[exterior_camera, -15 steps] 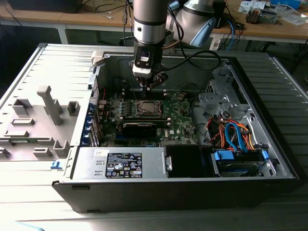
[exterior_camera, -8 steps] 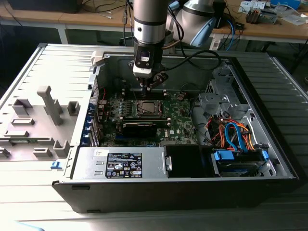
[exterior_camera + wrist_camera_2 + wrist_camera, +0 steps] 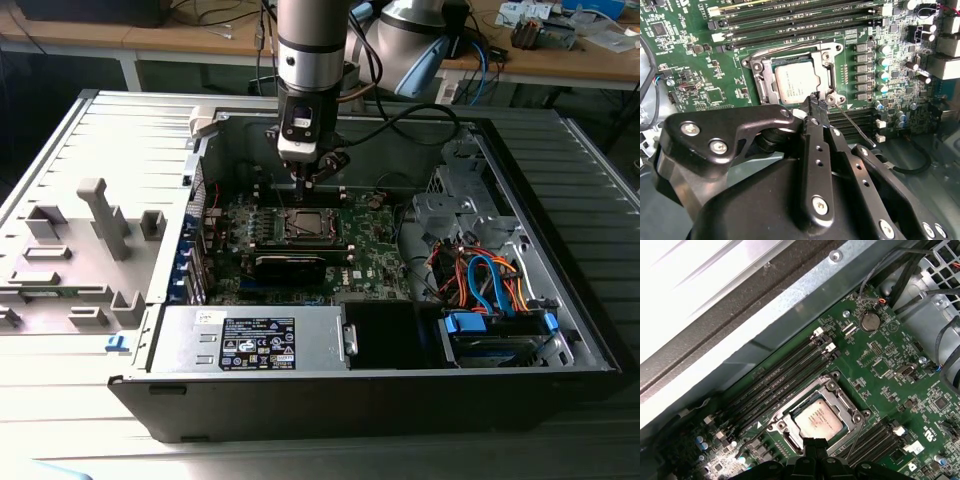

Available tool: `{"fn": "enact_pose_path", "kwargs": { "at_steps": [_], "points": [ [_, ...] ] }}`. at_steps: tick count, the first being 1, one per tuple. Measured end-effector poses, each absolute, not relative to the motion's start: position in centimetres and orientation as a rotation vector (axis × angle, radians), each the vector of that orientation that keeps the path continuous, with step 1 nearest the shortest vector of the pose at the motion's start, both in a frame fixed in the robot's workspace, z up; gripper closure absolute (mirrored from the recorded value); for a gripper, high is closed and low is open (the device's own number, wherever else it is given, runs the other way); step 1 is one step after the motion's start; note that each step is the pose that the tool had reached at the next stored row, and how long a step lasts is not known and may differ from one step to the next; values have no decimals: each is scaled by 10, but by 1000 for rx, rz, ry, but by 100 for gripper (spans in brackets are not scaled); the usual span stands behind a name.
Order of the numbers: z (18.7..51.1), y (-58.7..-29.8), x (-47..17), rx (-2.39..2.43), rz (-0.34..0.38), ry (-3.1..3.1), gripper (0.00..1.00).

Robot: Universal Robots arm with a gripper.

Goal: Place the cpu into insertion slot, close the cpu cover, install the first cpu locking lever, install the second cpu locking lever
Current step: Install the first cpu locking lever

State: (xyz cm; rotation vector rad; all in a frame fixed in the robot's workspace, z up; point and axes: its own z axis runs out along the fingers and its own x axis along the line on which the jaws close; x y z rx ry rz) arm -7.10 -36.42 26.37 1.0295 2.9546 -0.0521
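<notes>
The cpu, a silver-grey square chip, lies in the insertion slot on the green board. The cpu cover, a silver frame, lies flat around the chip. One thin wire locking lever sticks out loose beside the socket. A second lever runs along the socket's opposite edge. My gripper hovers just above the socket's edge, close to the corner where the loose lever starts. Its black fingers are shut with nothing between them.
The board sits inside an open computer case. Black memory slots run beside the socket. A bundle of orange and blue cables lies at the exterior view's right, a power supply at the front. Grey plastic fixtures stand outside the case.
</notes>
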Motion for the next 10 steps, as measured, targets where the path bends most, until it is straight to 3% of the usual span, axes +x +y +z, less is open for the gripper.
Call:
{"fn": "enact_pose_path", "kwargs": {
  "at_steps": [10],
  "points": [
    [264, -364, -71, 994, -52, 2966, 89]
  ]
}}
